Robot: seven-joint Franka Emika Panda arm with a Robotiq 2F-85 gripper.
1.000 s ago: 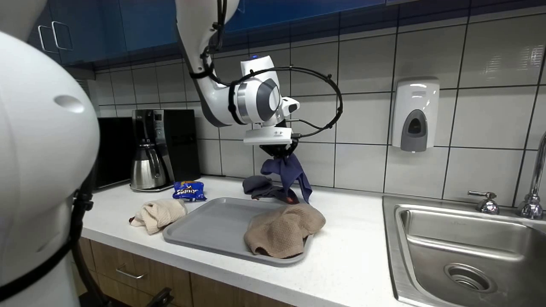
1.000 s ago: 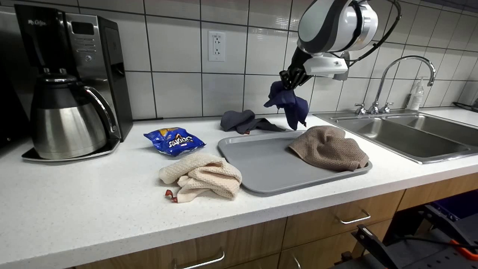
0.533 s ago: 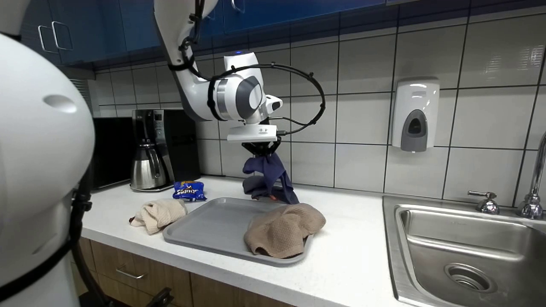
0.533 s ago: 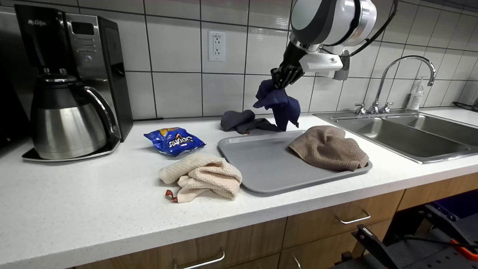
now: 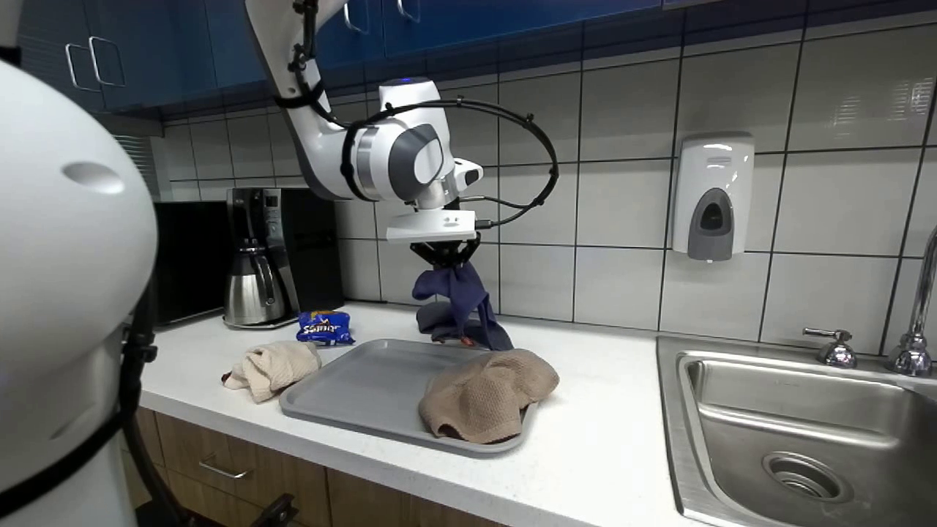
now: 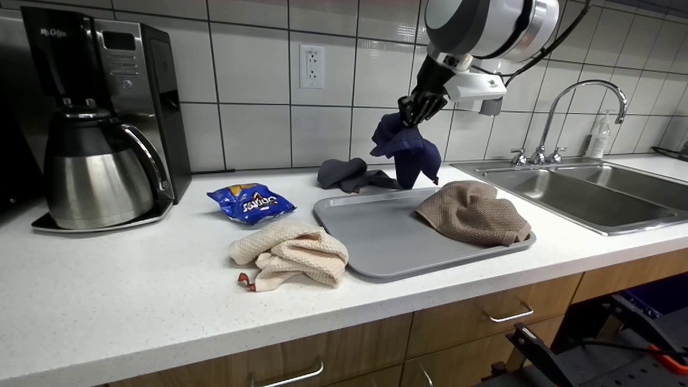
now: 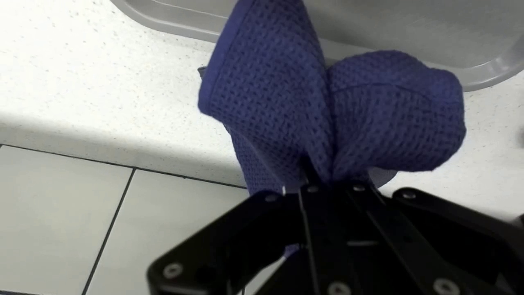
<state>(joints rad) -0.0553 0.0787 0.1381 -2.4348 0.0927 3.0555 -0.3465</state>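
Observation:
My gripper (image 5: 448,262) is shut on a purple-blue woven cloth (image 5: 463,293) and holds it above the back of the counter. In an exterior view the gripper (image 6: 413,115) points down and the cloth (image 6: 406,148) hangs in folds, its lower end near the tray's back edge. In the wrist view the cloth (image 7: 278,82) bunches out from between the gripper's fingers (image 7: 327,178); the fingertips are mostly hidden in it. A dark grey cloth (image 6: 344,174) lies on the counter behind, partly hidden by the held cloth. A grey tray (image 6: 371,236) bears a brown cloth (image 6: 473,212) at its sink-side end.
A cream cloth (image 6: 301,255) and a blue snack bag (image 6: 251,203) lie beside the tray, toward the coffee maker (image 6: 156,107). A steel sink (image 5: 790,424) is at the opposite end. A tiled wall (image 5: 629,205) with a soap dispenser (image 5: 714,197) stands behind.
My gripper, still holding the purple-blue cloth, has moved along the wall, toward the coffee maker's side, mostly in the first half second. The cloth now overlaps the dark grey one more. Nothing else moved.

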